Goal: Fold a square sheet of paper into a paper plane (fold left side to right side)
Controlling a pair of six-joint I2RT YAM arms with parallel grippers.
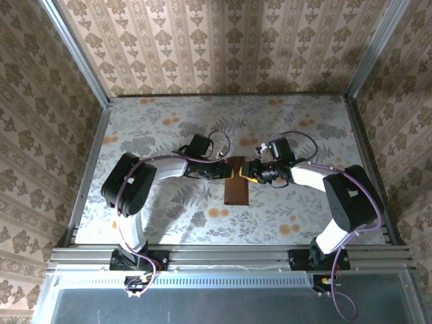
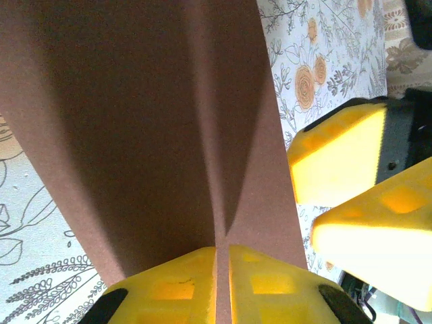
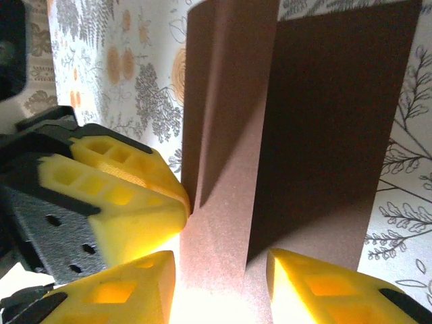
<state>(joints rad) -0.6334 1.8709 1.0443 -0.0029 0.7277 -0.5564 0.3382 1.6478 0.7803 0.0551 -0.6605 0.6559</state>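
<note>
Paper point(image 1: 236, 192) sits near the middle of the table point(image 1: 155, 128) in your top view, as a narrow dark brown strip running 12 to 6 o'clock. Both grippers meet at its 12 o'clock end. Your left gripper point(image 1: 227, 170) comes in from 9 o'clock and your right gripper point(image 1: 251, 171) from 3, so they end up just beside each other across the strip.

On the left wrist cam, your left fingers point(image 2: 169, 290) are squeezed together with the paper's edge pinched between them. A raised crease runs from that pinch toward 12 o'clock.

On the right wrist cam, your right fingers point(image 3: 324, 283) stand apart with the paper lying in the gap, so that one's not gripping. Can't tell if either pad touches the sheet. One panel of the paper tilts up off the other along the fold.
</note>
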